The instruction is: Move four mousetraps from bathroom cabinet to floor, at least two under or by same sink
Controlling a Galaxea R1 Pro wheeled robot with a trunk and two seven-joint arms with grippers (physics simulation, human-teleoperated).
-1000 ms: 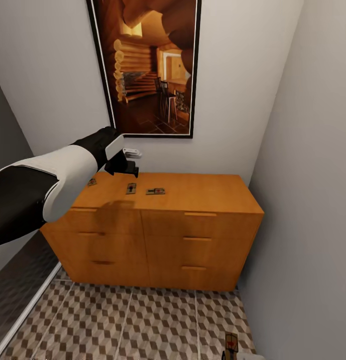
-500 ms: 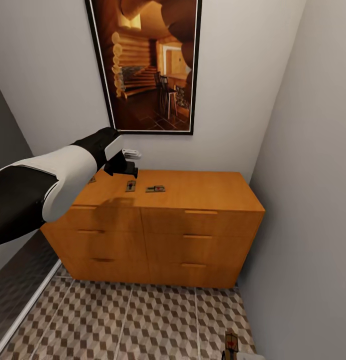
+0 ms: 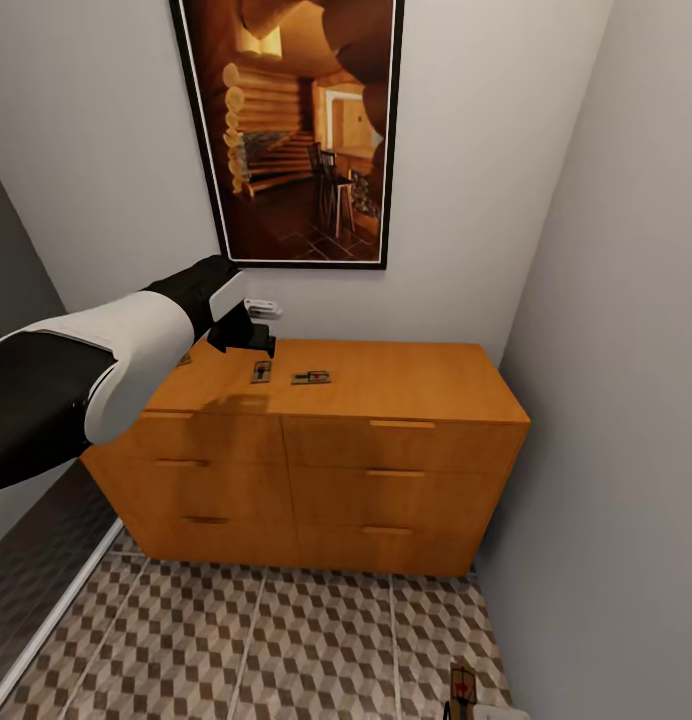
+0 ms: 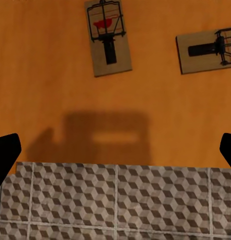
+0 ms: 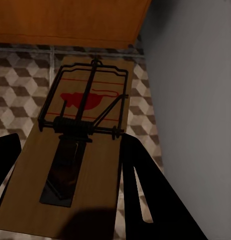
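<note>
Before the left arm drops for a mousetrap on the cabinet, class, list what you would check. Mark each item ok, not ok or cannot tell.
1. Left hand open: ok, its fingers are wide apart.
2. Left hand empty: ok, nothing sits between the fingers.
3. Targets reachable on the cabinet top: ok, the nearer mousetrap and the farther mousetrap lie flat and apart.
4. Left hand centred over one of them: not ok, both lie beyond the fingertips.
5. Right hand holding the held mousetrap: ok, the board sits between its fingers.
</note>
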